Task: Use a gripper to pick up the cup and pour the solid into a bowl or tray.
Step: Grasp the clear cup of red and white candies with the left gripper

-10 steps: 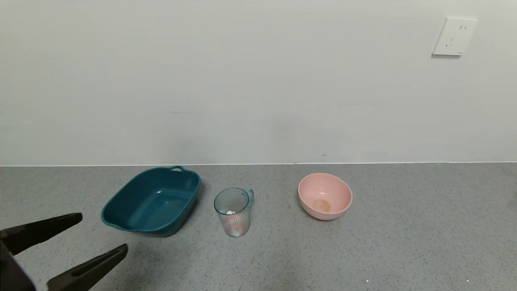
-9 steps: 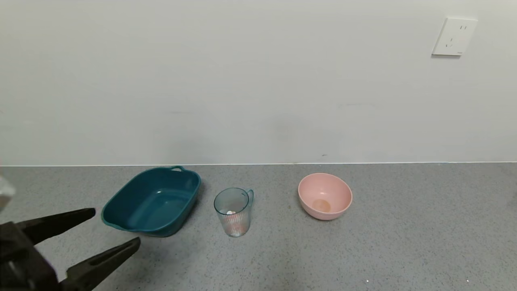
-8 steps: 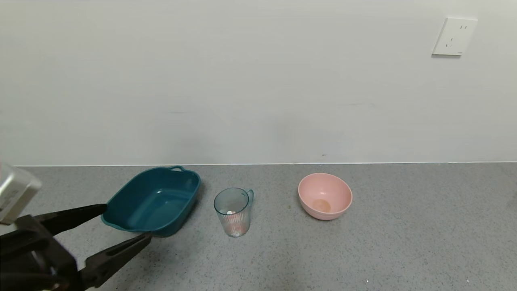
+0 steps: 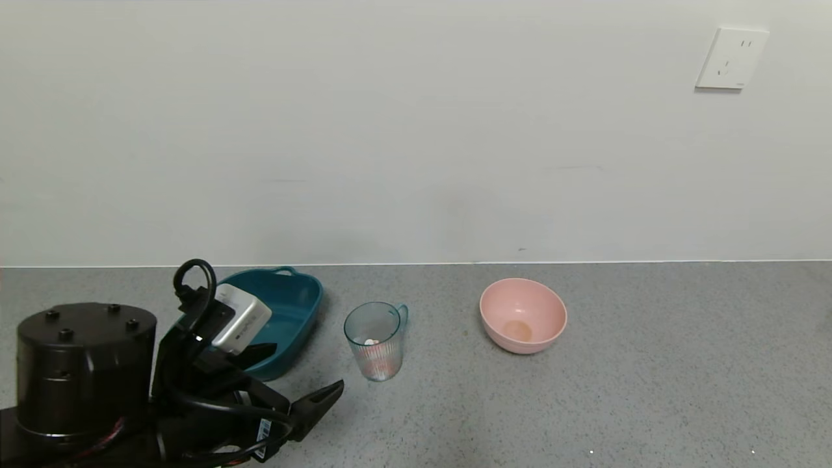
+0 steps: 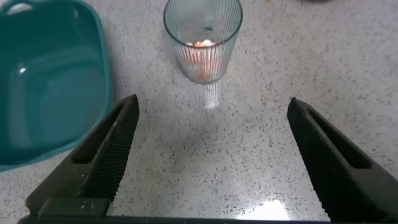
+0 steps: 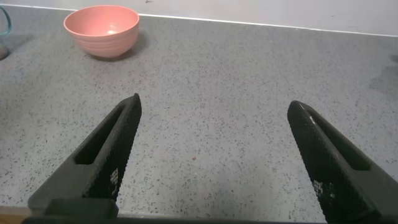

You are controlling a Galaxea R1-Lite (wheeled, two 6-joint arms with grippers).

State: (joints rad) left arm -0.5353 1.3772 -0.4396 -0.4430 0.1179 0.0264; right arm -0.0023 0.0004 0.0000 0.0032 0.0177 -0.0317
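Head view: left gripper is reaching in well above the table, jaws spread wide, holding nothing, near the cup, which is standing upright between the teal tray and the pink bowl. Approach step; next is straddling the cup and closing. Left wrist view is showing the pink bits inside. Right gripper, visible only in its wrist view, is idling wide open and empty.
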